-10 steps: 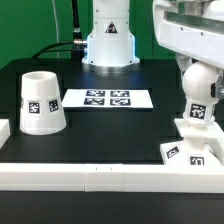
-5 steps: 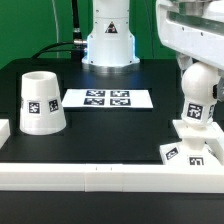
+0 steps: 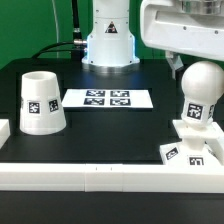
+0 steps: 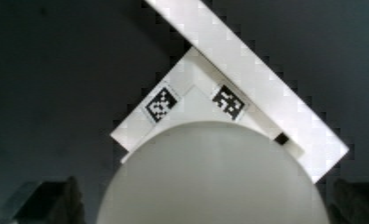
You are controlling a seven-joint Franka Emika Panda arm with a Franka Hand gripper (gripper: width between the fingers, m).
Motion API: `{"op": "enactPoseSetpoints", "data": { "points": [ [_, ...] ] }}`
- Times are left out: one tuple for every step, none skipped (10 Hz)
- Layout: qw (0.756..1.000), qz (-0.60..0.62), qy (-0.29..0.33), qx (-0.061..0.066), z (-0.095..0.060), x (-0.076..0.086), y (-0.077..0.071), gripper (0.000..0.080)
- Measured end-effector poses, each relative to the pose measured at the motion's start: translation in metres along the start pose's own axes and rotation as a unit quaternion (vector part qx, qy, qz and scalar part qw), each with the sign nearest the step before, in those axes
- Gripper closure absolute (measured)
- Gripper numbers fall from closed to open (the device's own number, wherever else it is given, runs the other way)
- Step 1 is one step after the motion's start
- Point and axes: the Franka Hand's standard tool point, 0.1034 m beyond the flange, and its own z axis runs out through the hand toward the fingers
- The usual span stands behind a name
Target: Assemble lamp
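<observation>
The bulb (image 3: pixel 199 95) stands upright on the low square base (image 3: pixel 188 142) at the exterior view's right. My gripper (image 3: pixel 192 58) hangs just above the bulb's round head, open and holding nothing. In the wrist view the bulb head (image 4: pixel 207 170) fills the lower middle. The dark fingers (image 4: pixel 48 200) stand apart on either side of the head, and the gripper (image 4: pixel 199 208) is centred over it. The base (image 4: pixel 190 100) with two markers shows beyond the head. The cup-like shade (image 3: pixel 42 103) stands alone at the exterior view's left.
The marker board (image 3: pixel 108 98) lies flat in the middle. A long white rail (image 3: pixel 100 175) runs along the front edge and shows as a diagonal band in the wrist view (image 4: pixel 252 70). The robot's pedestal (image 3: pixel 108 42) stands at the back.
My gripper has opened wider over the bulb's head. The bulb stays standing on the base. The shade has not moved.
</observation>
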Motion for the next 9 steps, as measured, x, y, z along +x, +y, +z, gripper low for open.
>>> {"op": "enactPoseSetpoints", "data": {
  "points": [
    [1.000, -0.031, 0.000, 0.000, 0.0000, 0.0000, 0.0000, 0.0100],
    [0.999, -0.055, 0.000, 0.000, 0.0000, -0.0001, 0.0000, 0.0100],
    [0.995, -0.102, 0.000, 0.000, 0.0000, 0.0001, 0.0001, 0.0100],
    [0.988, -0.152, 0.001, -0.002, 0.0000, 0.0005, 0.0007, 0.0100],
    [0.976, -0.215, 0.007, -0.012, -0.0002, 0.0018, 0.0021, 0.0100],
    [0.965, -0.261, 0.011, -0.018, -0.0003, 0.0015, 0.0014, 0.0100],
    [0.956, -0.293, 0.013, -0.020, -0.0002, 0.0003, -0.0003, 0.0100],
    [0.935, -0.353, 0.017, -0.026, -0.0005, 0.0014, -0.0003, 0.0100],
    [0.916, -0.400, 0.021, -0.030, -0.0011, 0.0031, -0.0006, 0.0100]
  ]
}}
